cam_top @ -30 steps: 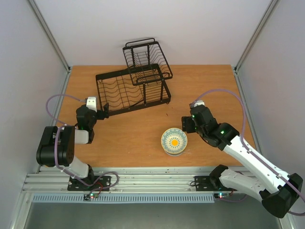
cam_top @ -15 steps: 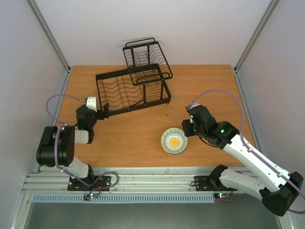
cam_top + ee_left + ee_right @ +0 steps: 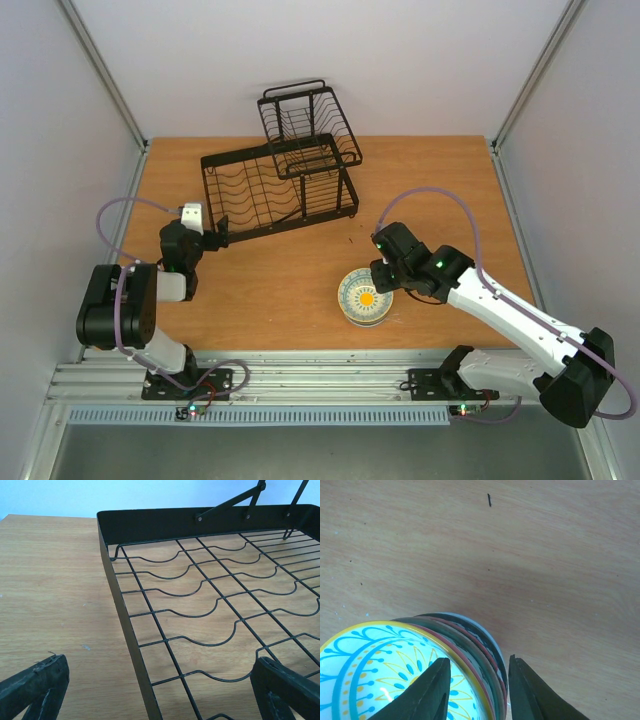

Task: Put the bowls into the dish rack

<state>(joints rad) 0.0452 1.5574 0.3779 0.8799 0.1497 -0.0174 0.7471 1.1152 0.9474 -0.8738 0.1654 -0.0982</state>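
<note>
Several nested glazed ceramic bowls (image 3: 370,675), teal-and-yellow on top, sit on the wooden tabletop (image 3: 545,555) with their rims between the spread right fingers (image 3: 430,690); probably stiff, slick and chippable, so pinch the top rim.

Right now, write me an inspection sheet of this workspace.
Surface: brown wooden table, flat, no spills seen.
Job's things: nested stack of round ceramic bowls near the front, teal-patterned one with yellow centre on top; black wire two-tier dish rack at the back, no bowl seen inside.
Clutter: small dark speck on the wood.
Grippers: left claw open, straddling the rack's side wall; right claw astride the stack's rim, contact unclear.
Cables: purple cables loop along each arm.
Surroundings: white walls; metal rail at the near edge.
</note>
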